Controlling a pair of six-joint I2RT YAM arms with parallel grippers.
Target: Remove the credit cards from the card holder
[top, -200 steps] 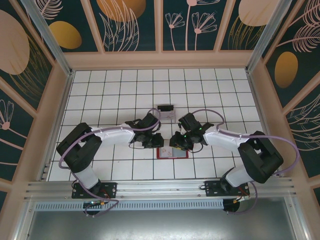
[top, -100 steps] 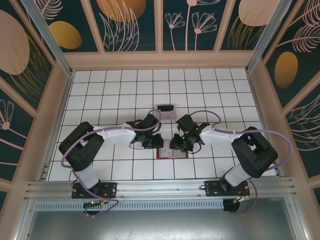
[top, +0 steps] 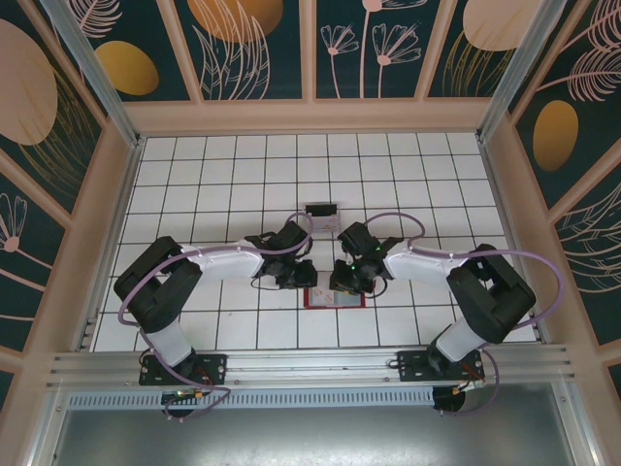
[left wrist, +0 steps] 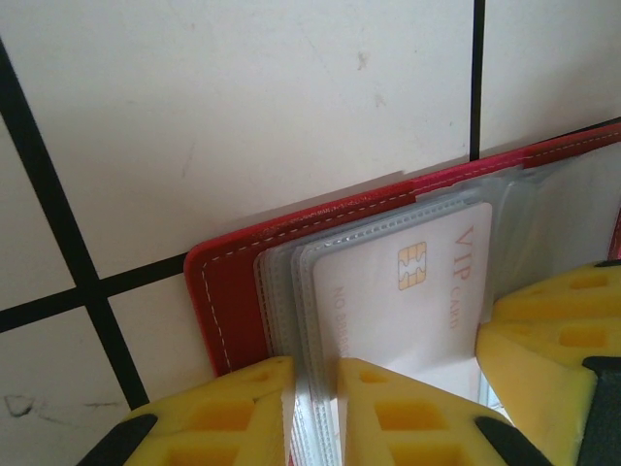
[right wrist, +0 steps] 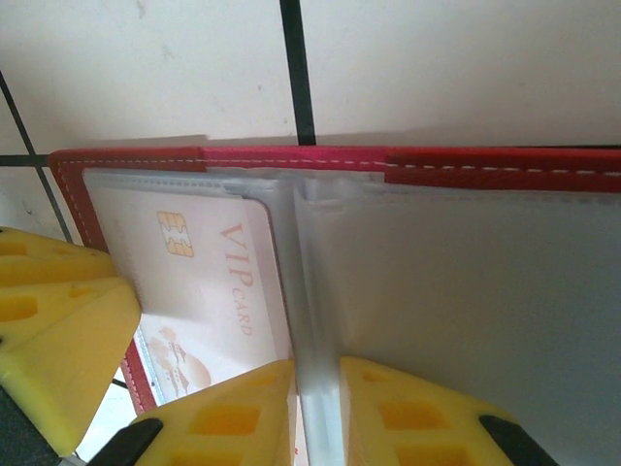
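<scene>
Left gripper (left wrist: 312, 371) – fingers drawn nearly together, but still apart over the left edge of the clear sleeves (left wrist: 291, 291) in the card holder (left wrist: 228, 301). Nothing is gripped yet.

Right gripper (right wrist: 315, 374) – fingers likewise close together, part open over the raised fold where the clear sleeves (right wrist: 310, 272) meet in the middle of the card holder (right wrist: 291, 157).

In the left wrist view a third yellow finger (left wrist: 548, 359) sits at the right edge, on the sleeves; in the right wrist view one sits at lower left (right wrist: 58, 320).

Credit card: a white VIP card (left wrist: 408, 291) with a gold chip lies inside its sleeve, wholly within the red cover. The right wrist view shows the VIP card (right wrist: 204, 282) in the left half; the right half looks pale and blank.

From above – the left gripper (top: 301, 275) and right gripper (top: 342, 282) face each other over the open card holder (top: 335, 299), which lies flat on the white tiled table (top: 243, 175). A small clear box (top: 321, 216) stands just beyond, apart from the holder.
</scene>
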